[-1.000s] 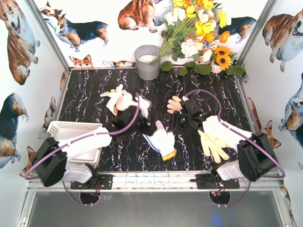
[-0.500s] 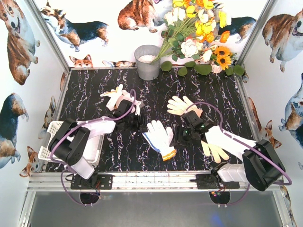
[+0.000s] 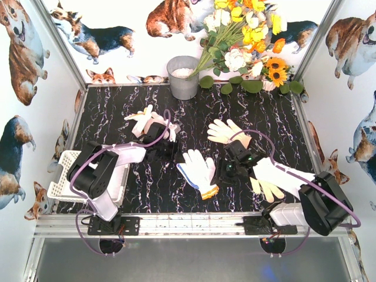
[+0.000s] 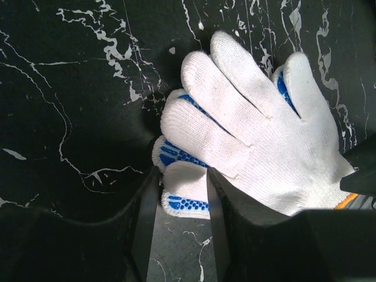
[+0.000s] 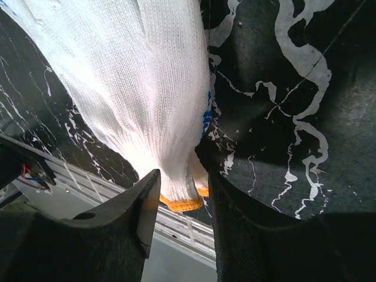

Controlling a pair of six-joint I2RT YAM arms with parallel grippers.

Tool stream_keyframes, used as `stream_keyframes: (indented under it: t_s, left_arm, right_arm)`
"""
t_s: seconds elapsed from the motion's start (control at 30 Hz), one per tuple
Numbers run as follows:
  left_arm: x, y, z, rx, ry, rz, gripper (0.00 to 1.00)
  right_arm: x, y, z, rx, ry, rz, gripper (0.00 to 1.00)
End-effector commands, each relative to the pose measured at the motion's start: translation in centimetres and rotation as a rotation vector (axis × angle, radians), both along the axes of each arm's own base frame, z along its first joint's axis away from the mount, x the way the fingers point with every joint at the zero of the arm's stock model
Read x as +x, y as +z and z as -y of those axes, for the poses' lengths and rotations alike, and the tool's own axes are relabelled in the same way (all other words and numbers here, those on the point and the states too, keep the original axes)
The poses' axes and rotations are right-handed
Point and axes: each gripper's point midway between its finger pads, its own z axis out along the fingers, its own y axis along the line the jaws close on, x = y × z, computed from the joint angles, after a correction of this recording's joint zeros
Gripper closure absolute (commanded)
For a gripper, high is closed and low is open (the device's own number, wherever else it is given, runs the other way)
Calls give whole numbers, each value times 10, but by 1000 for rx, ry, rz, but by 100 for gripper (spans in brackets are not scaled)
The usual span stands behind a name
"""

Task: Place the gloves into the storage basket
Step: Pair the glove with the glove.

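A white glove point(image 3: 198, 167) with blue dots and an orange cuff lies flat at the table's middle. In the left wrist view, one fingertip of this glove point(image 4: 258, 135) bulges between my left gripper's point(image 4: 179, 176) jaws and touches both pads. My left gripper point(image 3: 175, 155) sits at the glove's left edge. My right gripper point(image 3: 222, 173) is at its right edge. There its jaws point(image 5: 183, 176) stand apart around the orange cuff of the flat glove point(image 5: 141, 76). The storage basket point(image 3: 64, 176) stands at the near left, partly hidden by my left arm.
Other gloves lie around: a cream one point(image 3: 226, 130) right of centre, a white-yellow one point(image 3: 144, 120) behind my left arm, a pale yellow one point(image 3: 267, 188) under my right arm. A grey bucket point(image 3: 183, 76) and flowers point(image 3: 244, 41) stand at the back.
My left arm has folded up with its elbow raised, and its jaws have narrowed onto the glove's fingertip. My right gripper has moved toward the front, off the cream glove, to the middle glove's cuff.
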Motion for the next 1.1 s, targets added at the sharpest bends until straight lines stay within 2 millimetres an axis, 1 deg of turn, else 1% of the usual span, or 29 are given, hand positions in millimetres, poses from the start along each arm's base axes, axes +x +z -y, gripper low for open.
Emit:
stream_keyframes:
  t_s: [0.0,0.07,0.13,0.23,0.3,0.37,0.47,0.57,0.63,0.73,0.8,0.87,1.07]
  left_arm:
    - [10,1,0,-10,-4,23,70]
    - [11,1,0,-12,-5,22,75]
    - [11,0,2,-17,-13,16,79]
    - [10,0,3,-23,-18,9,87]
    - [10,2,3,-25,-16,14,92]
    - [11,6,2,-25,-10,28,96]
    - [13,12,1,-27,-4,46,100]
    - [12,17,0,-28,-2,56,100]
    - [10,20,-1,-29,-1,61,100]
    - [8,19,-3,-23,2,55,100]
    - [8,28,-4,-30,5,75,100]
    - [6,31,-6,-29,10,80,100]
    - [-1,33,-13,-14,27,81,100]
  right_arm:
    - [7,2,-10,29,0,31,61]
    - [7,2,-10,30,-4,33,62]
    - [7,2,-10,30,-6,36,66]
    - [7,4,-9,26,-10,38,74]
    - [7,5,-8,24,-12,40,82]
    - [7,6,-8,23,-13,44,90]
    - [7,9,-8,29,-16,50,97]
    - [7,11,-8,32,-16,54,100]
    - [7,13,-8,36,-16,58,100]
    - [7,16,-9,42,-13,66,100]
    - [6,17,-8,45,-13,69,100]
    - [6,18,-8,47,-11,69,100]
    - [3,21,-10,56,0,70,100]
